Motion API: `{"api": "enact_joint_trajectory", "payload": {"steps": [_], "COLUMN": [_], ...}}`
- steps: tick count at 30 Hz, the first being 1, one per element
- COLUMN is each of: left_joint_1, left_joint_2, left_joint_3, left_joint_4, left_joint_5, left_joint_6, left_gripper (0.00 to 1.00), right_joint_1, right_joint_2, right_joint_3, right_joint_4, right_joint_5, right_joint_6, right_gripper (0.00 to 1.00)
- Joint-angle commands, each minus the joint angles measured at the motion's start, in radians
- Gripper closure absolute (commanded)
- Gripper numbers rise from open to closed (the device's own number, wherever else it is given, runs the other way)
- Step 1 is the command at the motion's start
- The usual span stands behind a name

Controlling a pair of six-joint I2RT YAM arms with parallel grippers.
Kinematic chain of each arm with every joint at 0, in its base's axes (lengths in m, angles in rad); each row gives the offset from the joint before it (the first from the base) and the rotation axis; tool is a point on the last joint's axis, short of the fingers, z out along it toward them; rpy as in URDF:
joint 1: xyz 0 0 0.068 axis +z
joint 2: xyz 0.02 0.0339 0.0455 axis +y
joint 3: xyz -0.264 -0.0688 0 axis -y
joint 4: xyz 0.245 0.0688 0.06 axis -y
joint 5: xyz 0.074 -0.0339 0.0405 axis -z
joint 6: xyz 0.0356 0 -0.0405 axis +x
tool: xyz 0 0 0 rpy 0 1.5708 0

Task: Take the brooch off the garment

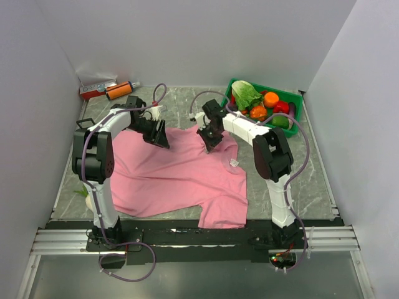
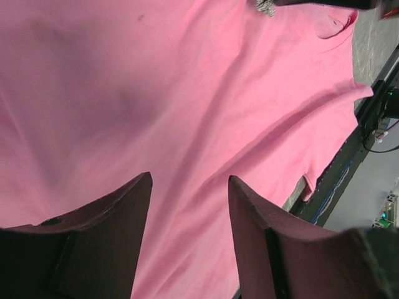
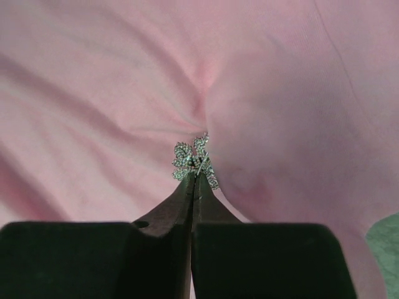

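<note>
Both arms reach over the garment [image 1: 168, 180], a pink T-shirt that lies spread on the table [image 1: 293, 187]. On my right wrist view, the right gripper [image 3: 194, 177] has its two dark fingers pressed together, with no gap between them. Their tips pinch the lower edge of the brooch [image 3: 194, 159]. The brooch is a small silvery piece with a sparkling surface, and it sits on the pink cloth just above the fingertips. The cloth around it makes folds that run toward the brooch, and a soft bump rises to the right of it.

From the top camera, this gripper stands over the far part of the shirt. The small white label [image 1: 234, 163] lies near it, toward the right arm.

The left gripper [image 2: 190, 180] is partly open, with nothing between its fingers, only pink cloth under them. The tips do not touch the cloth. It is at the far left part of the shirt, apart from the right gripper.

At the far right corner stands a green basket [image 1: 298, 107] with vegetables in it.
</note>
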Motion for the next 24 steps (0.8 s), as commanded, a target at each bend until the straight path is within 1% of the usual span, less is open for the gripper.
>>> {"api": "enact_joint_trajectory", "payload": {"steps": [1, 2, 4, 5, 8, 9, 11, 12, 15, 17, 18, 19, 20, 21, 24], "left_joint_1": [-0.004, -0.013, -0.027, -0.045, -0.080, -0.088, -0.118, -0.128, -0.155, -0.168, -0.169, -0.171, -0.171, -0.172, -0.200], "left_joint_2": [-0.098, -0.103, -0.114, -0.115, -0.108, -0.105, -0.102, -0.097, -0.103, -0.129, -0.167, -0.190, -0.212, -0.250, -0.302], "left_joint_3": [-0.025, -0.028, -0.030, -0.029, -0.019, -0.021, -0.025, -0.027, -0.038, -0.093, -0.120, -0.151, -0.207, -0.231, -0.291], "left_joint_4": [0.046, 0.051, 0.064, 0.068, 0.074, 0.083, 0.116, 0.130, 0.170, 0.237, 0.271, 0.303, 0.331, 0.388, 0.463], "left_joint_5": [0.024, 0.029, 0.034, 0.038, 0.061, 0.082, 0.093, 0.095, 0.096, 0.093, 0.098, 0.112, 0.121, 0.120, 0.040], "left_joint_6": [0.065, 0.075, 0.093, 0.107, 0.128, 0.125, 0.105, 0.096, 0.105, 0.160, 0.185, 0.249, 0.286, 0.314, 0.387], "left_gripper": [0.42, 0.42, 0.41, 0.41, 0.40, 0.40, 0.40, 0.40, 0.42, 0.44, 0.46, 0.46, 0.50, 0.50, 0.52], "right_joint_1": [-0.032, -0.037, -0.049, -0.050, -0.055, -0.056, -0.064, -0.067, -0.090, -0.112, -0.119, -0.127, -0.136, -0.153, -0.179], "right_joint_2": [0.007, 0.008, 0.013, 0.014, 0.016, 0.022, 0.031, 0.046, 0.071, 0.077, 0.086, 0.089, 0.094, 0.105, 0.116], "right_joint_3": [0.165, 0.182, 0.219, 0.228, 0.241, 0.242, 0.242, 0.245, 0.250, 0.247, 0.245, 0.241, 0.241, 0.236, 0.219], "right_joint_4": [-0.153, -0.171, -0.216, -0.230, -0.263, -0.271, -0.294, -0.302, -0.334, -0.345, -0.358, -0.365, -0.375, -0.389, -0.405], "right_joint_5": [-0.164, -0.216, -0.270, -0.327, -0.397, -0.446, -0.489, -0.543, -0.606, -0.666, -0.687, -0.730, -0.750, -0.769, -0.827], "right_joint_6": [-0.045, -0.048, -0.050, -0.048, -0.059, -0.061, -0.065, -0.068, -0.076, -0.076, -0.076, -0.075, -0.073, -0.071, -0.074], "right_gripper": [1.00, 1.00, 1.00, 1.00, 1.00, 1.00, 1.00, 1.00, 1.00, 1.00, 1.00, 1.00, 1.00, 1.00, 1.00]}}
